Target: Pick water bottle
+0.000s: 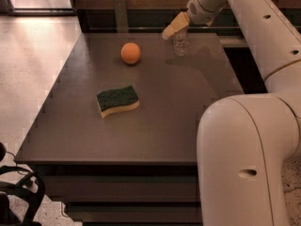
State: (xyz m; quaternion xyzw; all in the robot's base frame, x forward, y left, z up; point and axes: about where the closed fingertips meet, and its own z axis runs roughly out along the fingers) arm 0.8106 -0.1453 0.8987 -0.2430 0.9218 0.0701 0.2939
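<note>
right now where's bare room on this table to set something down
Bare: the table's front strip between the sponge and the near edge, and the stretch right of the sponge, nearer than the water bottle. Crowded: the far edge, where the gripper hangs at the water bottle, orange ball to its left.

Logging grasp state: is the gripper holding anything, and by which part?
It cannot be told. The gripper is at the top of the water bottle, which stands near the far edge of the table, but no hold on it shows.
</note>
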